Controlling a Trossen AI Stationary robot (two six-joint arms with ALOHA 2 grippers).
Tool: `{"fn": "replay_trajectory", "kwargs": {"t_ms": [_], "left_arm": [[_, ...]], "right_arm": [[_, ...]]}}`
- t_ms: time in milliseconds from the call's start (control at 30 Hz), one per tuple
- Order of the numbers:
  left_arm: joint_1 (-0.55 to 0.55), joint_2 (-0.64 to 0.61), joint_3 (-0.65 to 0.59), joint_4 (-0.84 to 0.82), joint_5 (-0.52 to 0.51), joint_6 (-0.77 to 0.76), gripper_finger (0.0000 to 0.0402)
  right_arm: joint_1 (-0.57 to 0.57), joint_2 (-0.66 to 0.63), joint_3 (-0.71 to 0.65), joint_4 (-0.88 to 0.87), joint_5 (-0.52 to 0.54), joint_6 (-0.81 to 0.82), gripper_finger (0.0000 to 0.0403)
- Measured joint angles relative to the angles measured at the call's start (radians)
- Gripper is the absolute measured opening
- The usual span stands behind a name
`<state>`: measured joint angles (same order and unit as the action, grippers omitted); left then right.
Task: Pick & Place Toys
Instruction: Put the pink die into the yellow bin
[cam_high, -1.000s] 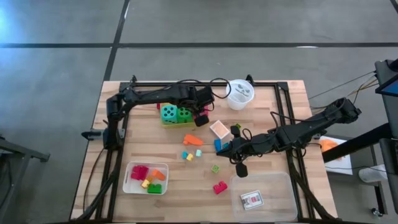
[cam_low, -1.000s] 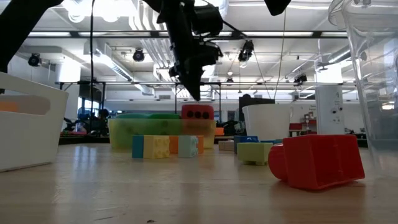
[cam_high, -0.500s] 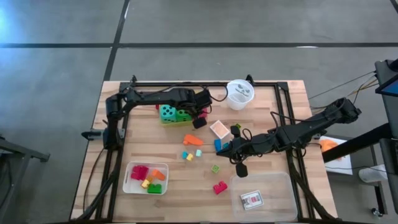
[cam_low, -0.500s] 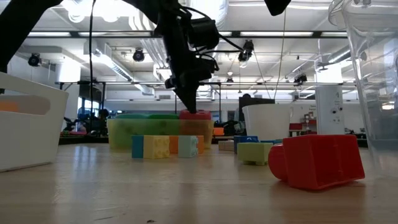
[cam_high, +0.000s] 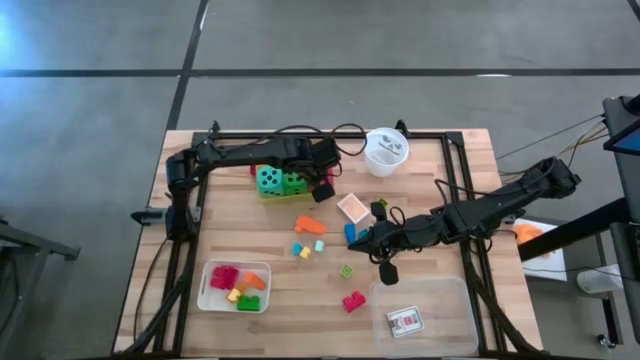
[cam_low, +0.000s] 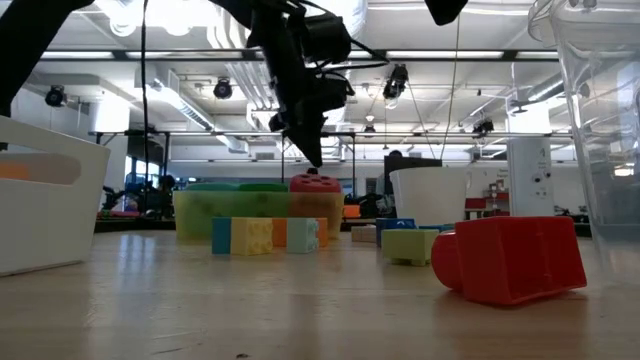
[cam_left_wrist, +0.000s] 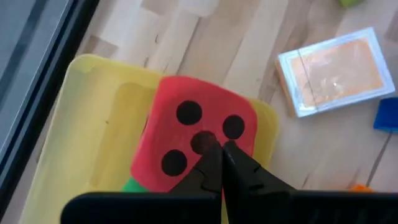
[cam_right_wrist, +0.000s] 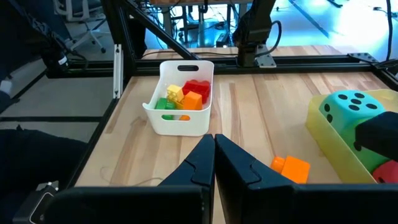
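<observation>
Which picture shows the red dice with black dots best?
The left wrist view: the red dice sits mid-picture, dots up, in the yellow tray. The low view shows only its top above the tray wall. The high view hides it under the left arm. The right wrist view barely shows it.

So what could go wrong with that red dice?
The red dice sits tilted in the yellow tray, leaning on a green dice, so it might tip or roll. The left tool hangs shut right over it and could knock it. The right tool, also shut, waits high over the table near loose blocks.
</observation>
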<state>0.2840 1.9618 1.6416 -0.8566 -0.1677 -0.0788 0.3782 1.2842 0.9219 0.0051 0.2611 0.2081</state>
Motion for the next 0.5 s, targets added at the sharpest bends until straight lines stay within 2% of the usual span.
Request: {"fn": "replay_trajectory", "kwargs": {"t_ms": [267,500], "left_arm": [[0.03,0.007,0.001,0.033,-0.04,0.001,0.0],[0.049,0.012,-0.046,0.057,-0.05,-0.005,0.0]], "right_arm": [[0.0,0.0,0.0,0.0,0.0,0.0,0.0009],[0.0,0.0,0.0,0.0,0.0,0.0,0.0009]]}}
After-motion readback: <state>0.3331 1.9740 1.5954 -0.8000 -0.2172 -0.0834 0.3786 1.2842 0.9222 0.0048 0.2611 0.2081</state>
